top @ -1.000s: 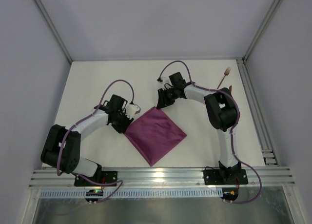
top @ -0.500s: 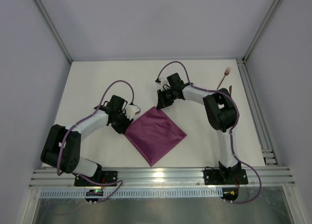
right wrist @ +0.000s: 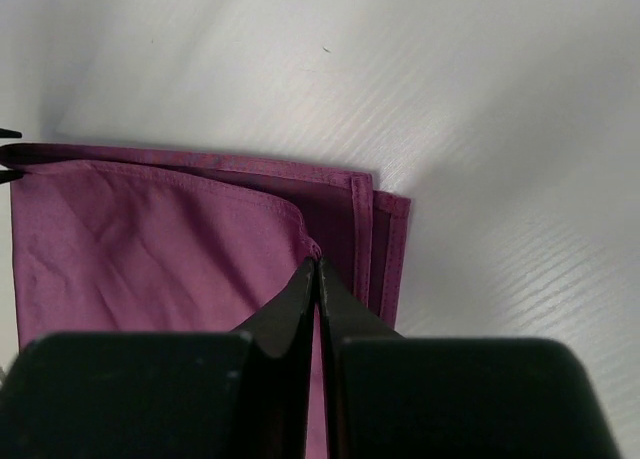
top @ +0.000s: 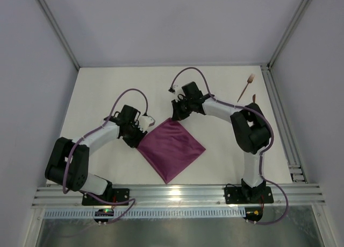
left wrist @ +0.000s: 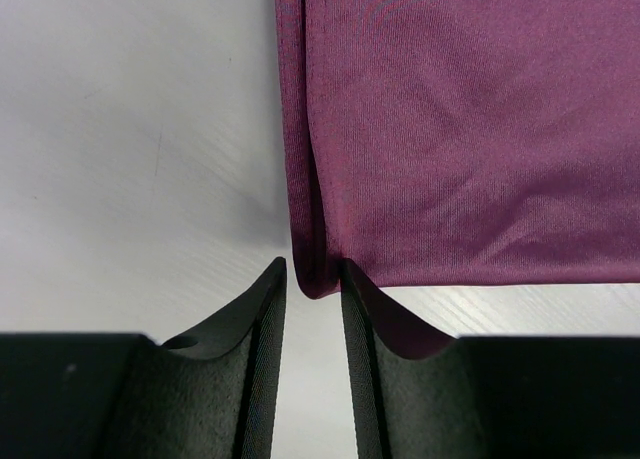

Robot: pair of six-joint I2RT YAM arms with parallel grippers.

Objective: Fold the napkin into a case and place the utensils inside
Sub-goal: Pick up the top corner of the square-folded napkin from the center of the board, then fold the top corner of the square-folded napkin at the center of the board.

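Note:
The plum-purple napkin [top: 172, 147] lies folded in a flat square, turned like a diamond, in the middle of the table. My left gripper [top: 138, 139] is at its left corner; in the left wrist view the narrow jaws [left wrist: 313, 279] stand part open around the folded corner of the napkin [left wrist: 460, 129]. My right gripper [top: 174, 113] is at the top corner, shut [right wrist: 318, 264] on the corner of the top layer of the napkin [right wrist: 150, 249], with lower hemmed layers showing beyond it. The copper-brown fork [top: 246, 85] lies at the far right. The knife [top: 254, 99] shows only as a short tip beside the right arm.
An aluminium rail [top: 279, 118] runs along the table's right edge, close to the utensils. Another rail [top: 177, 192] crosses the near edge by the arm bases. Grey walls close the back and sides.
The right arm's elbow has swung to the right and its gripper has shifted slightly left at the napkin's top corner, uncovering more of the fork. The left arm and napkin have stayed put.

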